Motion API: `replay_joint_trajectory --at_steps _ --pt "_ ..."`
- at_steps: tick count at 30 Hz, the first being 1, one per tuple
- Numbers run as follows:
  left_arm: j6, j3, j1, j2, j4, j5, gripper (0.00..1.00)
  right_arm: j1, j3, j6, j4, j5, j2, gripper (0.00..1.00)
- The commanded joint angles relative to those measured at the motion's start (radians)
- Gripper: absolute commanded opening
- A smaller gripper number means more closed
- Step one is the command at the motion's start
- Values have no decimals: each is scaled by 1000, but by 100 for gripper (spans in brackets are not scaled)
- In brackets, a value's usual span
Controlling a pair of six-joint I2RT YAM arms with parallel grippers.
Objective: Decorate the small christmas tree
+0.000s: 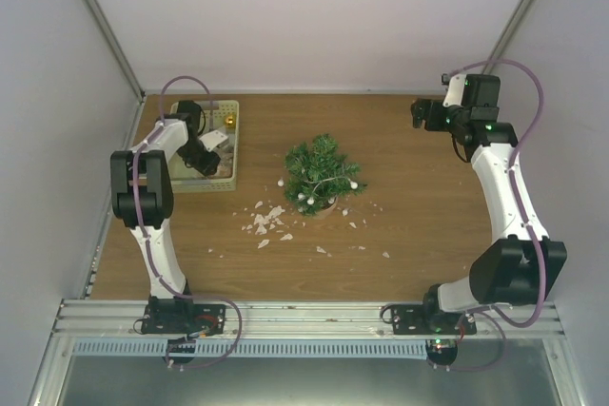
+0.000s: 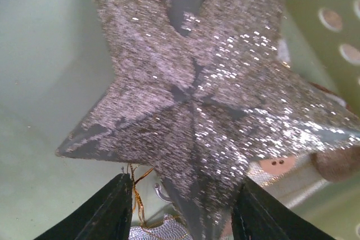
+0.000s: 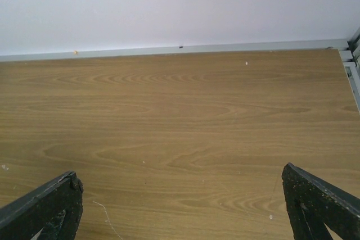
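The small christmas tree, dark green with a few white balls, stands mid-table in its pot. My left gripper reaches down into the pale green basket at the back left. In the left wrist view a large silver glitter star fills the frame, its lower point lying between my left gripper fingers. The right finger meets the star's edge, while the left finger stands a little apart from it. My right gripper hangs open over bare wood at the back right, nothing between its fingers.
White fragments litter the table in front of the tree. A gold ornament lies in the basket's far end. A gold cord and a silver piece lie under the star. The perforated basket wall rises close on the right.
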Motion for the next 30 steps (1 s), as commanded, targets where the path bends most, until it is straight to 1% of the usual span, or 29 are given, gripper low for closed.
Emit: replay_joint_trajectory --at_steps 1,5,6,8,9,13,15,18,20,22,26,30 --pt "10 19 -6 -37 -68 40 45 5 -15 -11 31 -16 -18 96" --pt "20 5 -6 -54 -95 43 36 7 -20 -8 41 -23 -14 96" --pt "24 0 -7 -57 -99 43 34 7 -21 -7 43 -25 -12 96" --pt "26 -5 -6 -61 -107 32 35 8 -22 -7 43 -27 -9 96" --pt "26 -10 -3 -67 -107 22 37 8 -24 -9 41 -28 -10 96" --pt "30 -23 3 -108 -97 12 50 9 -36 -13 43 -25 -23 96" --pt "31 -21 3 -120 -105 18 58 8 -38 -13 44 -27 -26 96" --pt "24 -21 2 -132 -102 21 74 10 -41 -11 45 -30 -28 96" --pt "21 -22 3 -144 -97 18 80 11 -43 -9 45 -33 -27 96" --pt "18 -26 2 -157 -92 24 81 13 -44 -8 44 -33 -27 96" --pt "21 -29 -4 -147 -118 69 78 14 -41 -8 45 -33 -26 96" --pt "23 -44 -8 -126 -118 88 77 16 -42 -9 44 -33 -29 96"
